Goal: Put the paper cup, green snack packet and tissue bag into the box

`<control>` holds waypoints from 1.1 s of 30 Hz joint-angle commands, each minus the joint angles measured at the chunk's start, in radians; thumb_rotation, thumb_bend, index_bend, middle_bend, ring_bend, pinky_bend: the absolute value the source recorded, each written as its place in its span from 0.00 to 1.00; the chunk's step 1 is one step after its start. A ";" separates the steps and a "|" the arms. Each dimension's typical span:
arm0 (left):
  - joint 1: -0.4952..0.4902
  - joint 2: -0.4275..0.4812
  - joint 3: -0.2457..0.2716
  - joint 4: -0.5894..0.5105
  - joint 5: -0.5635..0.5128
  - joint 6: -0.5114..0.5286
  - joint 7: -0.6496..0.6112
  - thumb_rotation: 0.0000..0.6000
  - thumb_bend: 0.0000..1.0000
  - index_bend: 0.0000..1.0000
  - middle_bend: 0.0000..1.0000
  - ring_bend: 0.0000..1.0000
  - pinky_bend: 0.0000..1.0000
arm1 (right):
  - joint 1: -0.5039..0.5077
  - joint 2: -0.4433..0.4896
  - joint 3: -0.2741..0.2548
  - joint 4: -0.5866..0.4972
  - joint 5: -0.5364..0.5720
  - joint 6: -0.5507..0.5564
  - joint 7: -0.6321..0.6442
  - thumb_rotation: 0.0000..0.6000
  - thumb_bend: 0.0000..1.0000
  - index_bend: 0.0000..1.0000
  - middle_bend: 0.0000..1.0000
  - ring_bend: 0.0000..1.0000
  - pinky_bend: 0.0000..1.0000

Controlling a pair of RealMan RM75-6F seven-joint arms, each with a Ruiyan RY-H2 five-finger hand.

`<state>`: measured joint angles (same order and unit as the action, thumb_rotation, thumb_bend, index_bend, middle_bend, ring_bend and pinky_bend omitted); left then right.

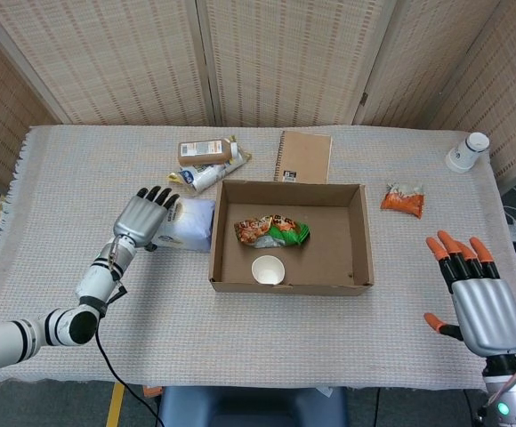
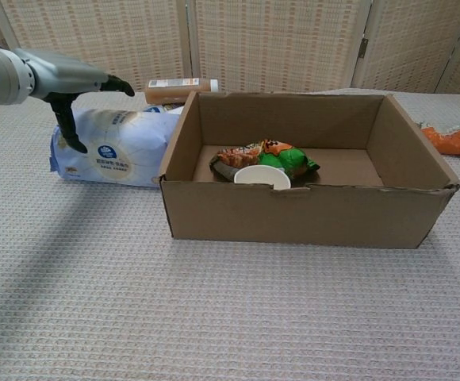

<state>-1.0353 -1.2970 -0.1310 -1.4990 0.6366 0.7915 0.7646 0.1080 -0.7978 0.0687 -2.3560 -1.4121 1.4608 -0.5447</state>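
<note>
The cardboard box point(image 1: 363, 233) point(image 2: 309, 218) stands mid-table. Inside it lie the green snack packet point(image 1: 274, 230) point(image 2: 271, 159) and the white paper cup point(image 1: 268, 269) point(image 2: 262, 177), upright in front of the packet. The pale blue tissue bag point(image 1: 189, 223) point(image 2: 127, 148) lies on the cloth just left of the box. My left hand point(image 1: 142, 218) point(image 2: 51, 83) hovers over the bag's left end, fingers spread and holding nothing; whether it touches the bag is unclear. My right hand point(image 1: 473, 298) is open at the table's right front, far from everything, seen only in the head view.
Behind the box lie a brown bottle point(image 1: 205, 151) point(image 2: 178, 89), a white packet point(image 1: 210, 174) and a brown notebook point(image 1: 303, 157). An orange snack packet point(image 1: 402, 200) point(image 2: 450, 142) lies right of the box. A white bottle stands at the far right corner.
</note>
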 commanded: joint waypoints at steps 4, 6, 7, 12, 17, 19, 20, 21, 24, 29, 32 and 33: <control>-0.069 -0.007 0.032 0.063 -0.095 -0.076 0.021 1.00 0.13 0.00 0.00 0.00 0.13 | 0.014 -0.010 0.013 0.000 0.035 -0.003 -0.018 1.00 0.08 0.04 0.00 0.00 0.00; -0.086 -0.017 0.045 0.087 -0.113 -0.091 0.025 1.00 0.13 0.00 0.00 0.00 0.13 | 0.018 -0.013 0.016 0.000 0.044 -0.002 -0.023 1.00 0.08 0.04 0.00 0.00 0.00; -0.092 -0.023 0.050 0.097 -0.118 -0.097 0.024 1.00 0.13 0.00 0.00 0.00 0.13 | 0.020 -0.014 0.018 0.000 0.049 -0.001 -0.025 1.00 0.08 0.04 0.00 0.00 0.00; -0.124 -0.054 0.074 0.161 -0.160 -0.131 0.016 1.00 0.13 0.00 0.00 0.00 0.13 | 0.027 -0.020 0.023 0.000 0.070 0.001 -0.041 1.00 0.08 0.04 0.00 0.00 0.00; -0.157 -0.081 0.114 0.213 -0.234 -0.162 0.027 1.00 0.12 0.00 0.00 0.00 0.13 | 0.030 -0.028 0.023 0.000 0.069 0.007 -0.050 1.00 0.08 0.04 0.00 0.00 0.00; -0.166 -0.096 0.125 0.233 -0.259 -0.166 0.023 1.00 0.12 0.00 0.00 0.00 0.13 | 0.032 -0.030 0.023 0.000 0.078 0.005 -0.057 1.00 0.08 0.04 0.00 0.00 0.00; -0.168 -0.101 0.128 0.240 -0.269 -0.167 0.019 1.00 0.13 0.00 0.00 0.00 0.13 | 0.033 -0.031 0.023 0.000 0.081 0.005 -0.059 1.00 0.08 0.04 0.00 0.00 0.00; -0.171 -0.108 0.133 0.250 -0.281 -0.168 0.015 1.00 0.13 0.00 0.00 0.00 0.14 | 0.035 -0.034 0.024 0.000 0.082 0.006 -0.062 1.00 0.08 0.04 0.00 0.00 0.00; -0.178 -0.124 0.146 0.270 -0.305 -0.165 0.010 1.00 0.18 0.00 0.00 0.00 0.17 | 0.038 -0.044 0.022 0.000 0.075 0.007 -0.071 1.00 0.08 0.04 0.00 0.00 0.00; -0.168 -0.152 0.148 0.286 -0.265 -0.115 -0.013 1.00 0.26 0.26 0.27 0.27 0.50 | 0.038 -0.050 0.020 0.000 0.081 0.012 -0.083 1.00 0.08 0.04 0.00 0.00 0.00; -0.152 -0.153 0.144 0.279 -0.218 -0.082 -0.034 1.00 0.30 0.48 0.47 0.41 0.64 | 0.039 -0.050 0.021 0.000 0.084 0.015 -0.083 1.00 0.08 0.04 0.00 0.00 0.00; -0.148 -0.147 0.145 0.273 -0.206 -0.077 -0.038 1.00 0.31 0.52 0.53 0.45 0.67 | 0.040 -0.050 0.021 0.000 0.086 0.015 -0.084 1.00 0.08 0.04 0.00 0.00 0.00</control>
<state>-1.1937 -1.4458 0.0147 -1.2192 0.4082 0.7015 0.7392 0.1477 -0.8480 0.0897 -2.3560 -1.3271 1.4754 -0.6281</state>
